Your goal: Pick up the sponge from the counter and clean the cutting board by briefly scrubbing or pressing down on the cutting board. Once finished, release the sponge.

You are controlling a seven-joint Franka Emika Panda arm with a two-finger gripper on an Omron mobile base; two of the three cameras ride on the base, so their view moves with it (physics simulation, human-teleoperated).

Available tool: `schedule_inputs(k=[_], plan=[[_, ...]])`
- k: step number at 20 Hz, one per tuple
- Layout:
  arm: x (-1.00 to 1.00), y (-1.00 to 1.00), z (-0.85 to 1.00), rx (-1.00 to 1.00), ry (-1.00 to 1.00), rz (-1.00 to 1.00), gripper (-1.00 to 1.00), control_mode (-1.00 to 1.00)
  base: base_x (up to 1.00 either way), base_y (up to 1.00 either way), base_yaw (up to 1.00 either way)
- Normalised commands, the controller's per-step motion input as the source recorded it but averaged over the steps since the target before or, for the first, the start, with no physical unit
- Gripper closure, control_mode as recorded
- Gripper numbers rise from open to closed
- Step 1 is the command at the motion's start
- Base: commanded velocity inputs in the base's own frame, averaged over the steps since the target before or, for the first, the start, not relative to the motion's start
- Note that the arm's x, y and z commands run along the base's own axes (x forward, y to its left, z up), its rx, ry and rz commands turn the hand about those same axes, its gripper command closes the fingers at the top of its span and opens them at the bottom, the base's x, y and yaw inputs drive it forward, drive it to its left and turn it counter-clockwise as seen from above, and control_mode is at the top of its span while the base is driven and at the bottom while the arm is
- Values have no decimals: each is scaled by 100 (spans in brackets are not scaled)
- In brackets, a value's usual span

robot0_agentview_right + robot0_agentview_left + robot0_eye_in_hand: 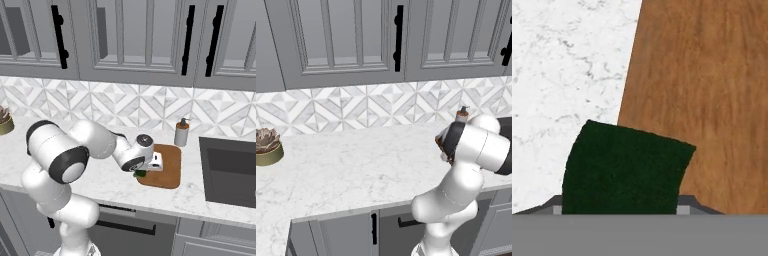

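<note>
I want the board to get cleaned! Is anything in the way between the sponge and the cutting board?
Nothing visible is. The sponge sits at the gripper, right over the edge of the cutting board, whose wood looks bare. The soap bottle stands behind the board.

One sponge (624,170), dark green. One cutting board (170,167), reddish-brown wood. One soap bottle (181,133) near the bench's back edge. One potted plant (267,146) at the bench's left end. One robot arm (90,150). One bench (356,170).
</note>
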Motion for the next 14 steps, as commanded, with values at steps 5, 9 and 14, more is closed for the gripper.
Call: schedule_inputs(k=[5,9,14], plan=[[0,-48,-2,0,0,-1,100,-100,0,0,0],[-23,-29,0,1,0,0,100,-100,0,0,0],[-78,-1,0,11,0,0,100,-100,0,0,0]])
